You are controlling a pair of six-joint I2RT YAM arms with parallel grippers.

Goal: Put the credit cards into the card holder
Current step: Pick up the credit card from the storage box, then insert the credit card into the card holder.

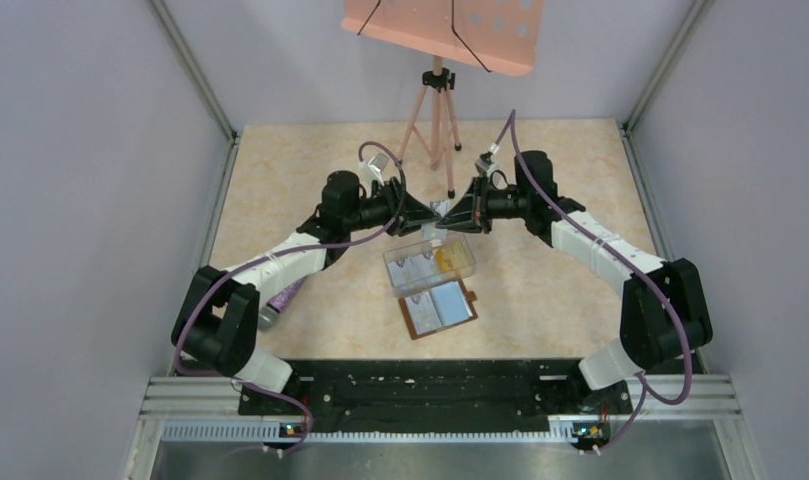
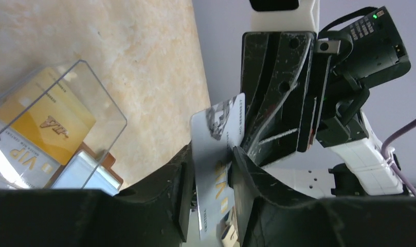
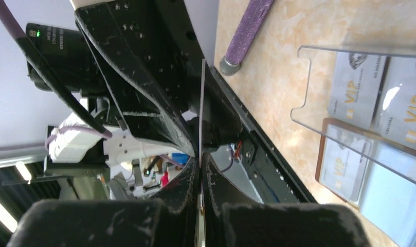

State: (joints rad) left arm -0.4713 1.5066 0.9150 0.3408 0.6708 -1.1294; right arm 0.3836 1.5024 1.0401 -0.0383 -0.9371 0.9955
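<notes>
My right tool (image 3: pixel 200 154) is pinched tight on a credit card (image 3: pixel 201 103), which sits edge-on in its own cam. My left tool (image 2: pixel 212 154) straddles the same card with its jaws partly apart, and I can't tell if it grips. The left and top cams show the card's face. Below both are the clear box (image 1: pixel 430 262) and the open card holder (image 1: pixel 442 308) on the tabletop.

Clear box (image 1: pixel 430 262), pink tripod (image 1: pixel 437 120), poss. purple pen (image 3: pixel 252 23).

Behind the clear box (image 1: pixel 430 262), left gripper (image 1: pixel 429 226) and right gripper (image 1: pixel 449 217) crowd one credit card (image 2: pixel 216 149), tripod (image 1: pixel 437 110) beyond; card holder (image 1: pixel 438 310) seemingly abuts its near edge; rightward, bare table (image 1: pixel 565 290).
</notes>
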